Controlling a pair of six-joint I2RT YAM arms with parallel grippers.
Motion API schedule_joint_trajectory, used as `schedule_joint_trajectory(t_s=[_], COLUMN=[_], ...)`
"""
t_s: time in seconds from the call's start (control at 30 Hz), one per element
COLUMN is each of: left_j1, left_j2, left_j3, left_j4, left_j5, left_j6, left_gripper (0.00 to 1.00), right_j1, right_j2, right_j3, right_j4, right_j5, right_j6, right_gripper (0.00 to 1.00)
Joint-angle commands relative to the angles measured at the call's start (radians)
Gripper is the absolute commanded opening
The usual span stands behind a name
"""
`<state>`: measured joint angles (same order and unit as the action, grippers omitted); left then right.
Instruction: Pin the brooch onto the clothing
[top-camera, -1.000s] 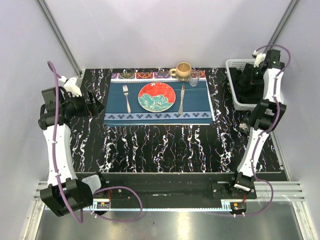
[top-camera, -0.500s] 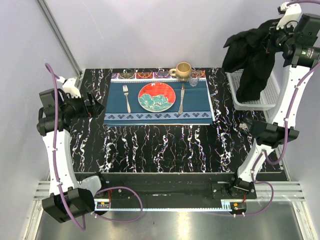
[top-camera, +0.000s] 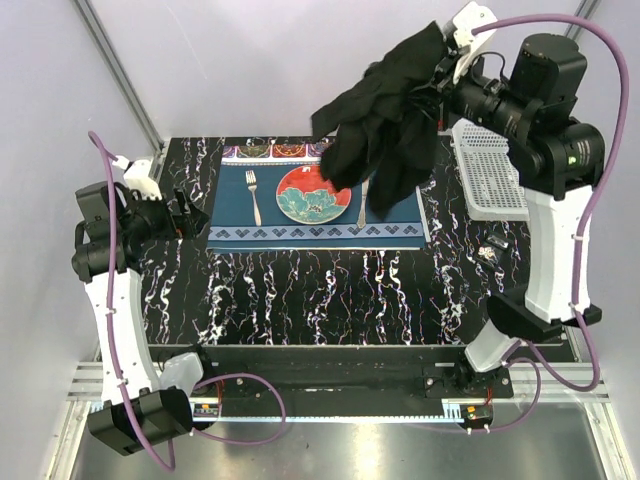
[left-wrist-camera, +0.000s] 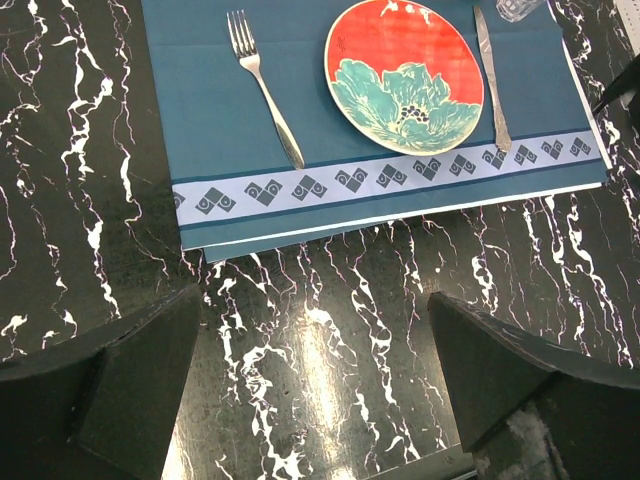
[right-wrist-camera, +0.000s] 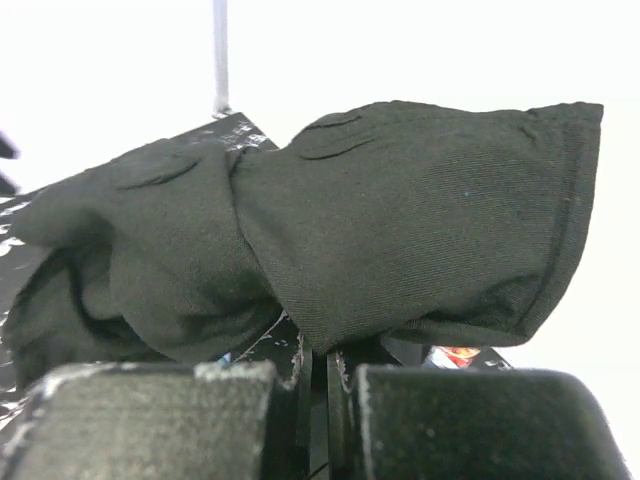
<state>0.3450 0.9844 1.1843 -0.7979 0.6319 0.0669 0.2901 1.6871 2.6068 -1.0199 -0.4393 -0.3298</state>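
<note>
Clothing (top-camera: 385, 110) aloft, bunched in a dark bundle, hanging from right pincer (right-wrist-camera: 325, 375) over the far right part of the placemat (top-camera: 250, 215). Fingers (right-wrist-camera: 180, 410) shut tight on one fold of cloth, plain in the wrist view. Rest of the garment loose and drooping, lowest tail near the knife (top-camera: 363, 205) and plate (top-camera: 312, 193). Left pincer (left-wrist-camera: 315, 370) wide open, holding nothing, hovering well above bare worktop (top-camera: 330, 290) just beside the placemat's left edge. Brooch (top-camera: 490, 250) lying on the worktop at the right, beside the right arm and nearer than the white basket (top-camera: 490, 170), well apart from the clothing.

Likely trouble from here, by judgement:

- Snagging of the hanging tail on knife, plate or fork (top-camera: 253, 195) if carried low across the setting. Cutlery swept aside, and anything hidden behind the bundle knocked over.
- Slipping of the fold out of the grip, given a narrow pinch on a big garment. Then a heap on the plate instead of a flat spread.
- Landing crumpled, front and buttons buried, no flat patch left for pinning. Would call for spreading with the free left pincer.
- Dropping onto the brooch, or flicking it off the edge with a sleeve. Hard to find again, being so small against the white-veined marble.

Safest course, probably: high carry, then set-down on open worktop away from both setting and brooch.
</note>
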Motion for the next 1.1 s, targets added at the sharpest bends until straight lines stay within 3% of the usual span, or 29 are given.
schedule_joint_trajectory(t_s=[0.0, 0.17, 0.33, 0.5, 0.67, 0.83, 0.93, 1.03, 1.07], left_j1=[-0.003, -0.003, -0.003, -0.003, -0.024, -0.090, -0.136, -0.193, -0.211], left_j2=[-0.023, -0.027, -0.078, -0.138, -0.190, -0.207, -0.216, -0.219, -0.217], left_j3=[0.011, 0.015, -0.049, -0.123, -0.192, -0.239, -0.261, -0.282, -0.290], left_j4=[-0.007, -0.049, -0.053, -0.122, -0.253, -0.334, -0.340, -0.330, -0.316], left_j5=[0.038, 0.098, 0.130, 0.241, 0.232, 0.184, 0.184, 0.190, 0.174], left_j6=[0.019, 0.071, 0.171, 0.413, 0.712, 0.855, 0.885, 0.925, 0.926], left_gripper=[0.99, 0.99, 0.99, 0.99, 0.99, 0.99, 0.99, 0.99, 0.99], right_j1=[0.076, 0.106, 0.191, 0.250, 0.323, 0.360, 0.348, 0.301, 0.278], right_j2=[-0.073, -0.121, -0.107, -0.049, -0.004, -0.023, -0.042, -0.099, -0.115], right_j3=[-0.071, -0.438, -0.743, -0.944, -1.044, -1.032, -1.019, -1.059, -1.070], right_j4=[0.037, 0.041, 0.066, 0.023, 0.038, 0.079, 0.080, 0.081, 0.084], right_j5=[-0.065, -0.336, -0.394, -0.406, -0.394, -0.360, -0.287, -0.222, -0.211], right_j6=[0.077, 0.078, -0.004, -0.104, -0.103, -0.025, 0.018, 0.028, 0.031], right_gripper=[0.00, 0.00, 0.03, 0.13, 0.27, 0.62, 0.71, 0.99, 1.00])
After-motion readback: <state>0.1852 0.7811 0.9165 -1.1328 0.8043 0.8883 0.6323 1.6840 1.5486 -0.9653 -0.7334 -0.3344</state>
